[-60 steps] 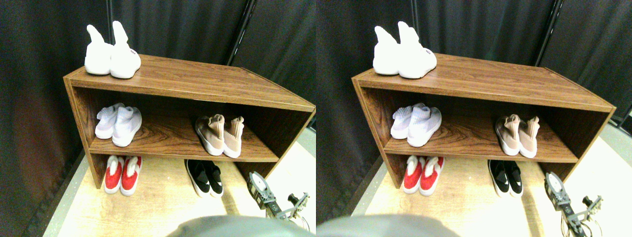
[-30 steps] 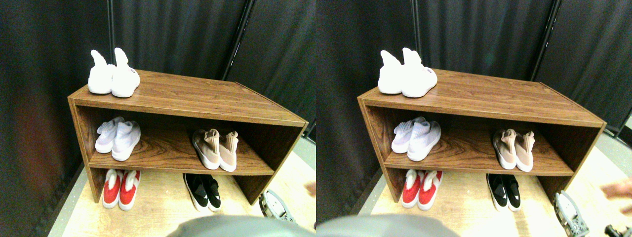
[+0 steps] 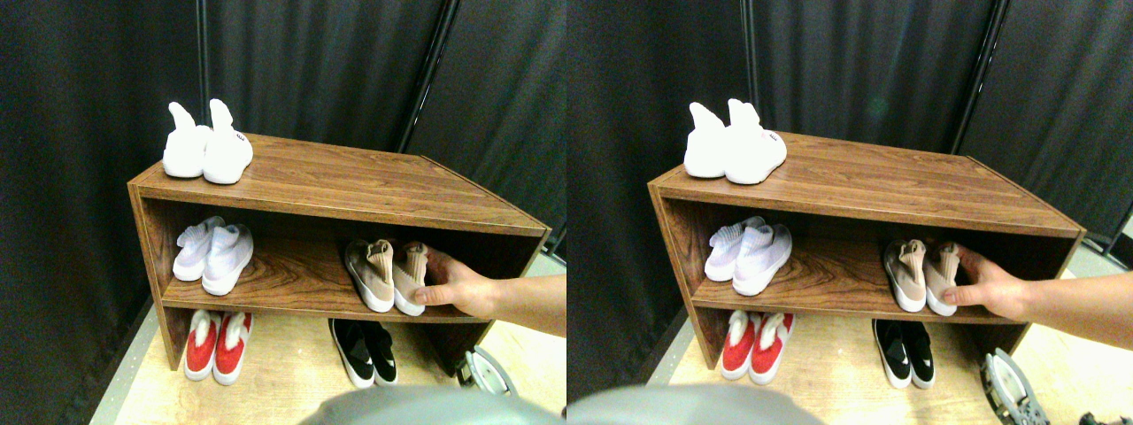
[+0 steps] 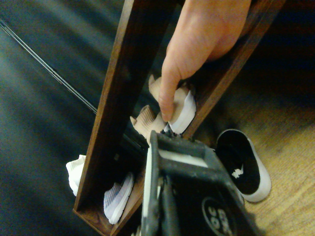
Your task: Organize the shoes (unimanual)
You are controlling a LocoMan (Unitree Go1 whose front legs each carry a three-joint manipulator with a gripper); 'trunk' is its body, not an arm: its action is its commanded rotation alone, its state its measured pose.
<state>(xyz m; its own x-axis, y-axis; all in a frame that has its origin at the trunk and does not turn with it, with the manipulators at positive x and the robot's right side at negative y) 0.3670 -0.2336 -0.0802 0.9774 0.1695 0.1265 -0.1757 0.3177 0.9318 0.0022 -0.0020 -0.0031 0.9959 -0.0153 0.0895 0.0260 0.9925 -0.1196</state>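
The beige-tan shoes (image 3: 385, 274) stand side by side on the right of the middle shelf, heels outward. A person's hand (image 3: 456, 285) reaches in from the right and grips the right shoe of that pair. In the wrist view the hand (image 4: 197, 44) has a finger on a beige shoe (image 4: 183, 105), just beyond the dark jaw frame. The black shoes (image 3: 365, 350) sit on the floor under the shelf, below the beige pair, and one black shoe (image 4: 244, 168) shows in the wrist view. My right gripper (image 3: 485, 372) hangs low beside the shelf's right foot, only partly in view.
The brown wooden shelf unit (image 3: 336, 181) carries an all-white high-cuff pair (image 3: 205, 146) on its top left. A pale white pair (image 3: 212, 257) sits on the middle shelf's left and a red-and-white pair (image 3: 217, 343) on the floor below. Dark curtains hang behind.
A person's hand has come in from the right and taken hold of the right beige shoe. My gripper has sunk toward the bottom edge. The camera has shifted slightly.
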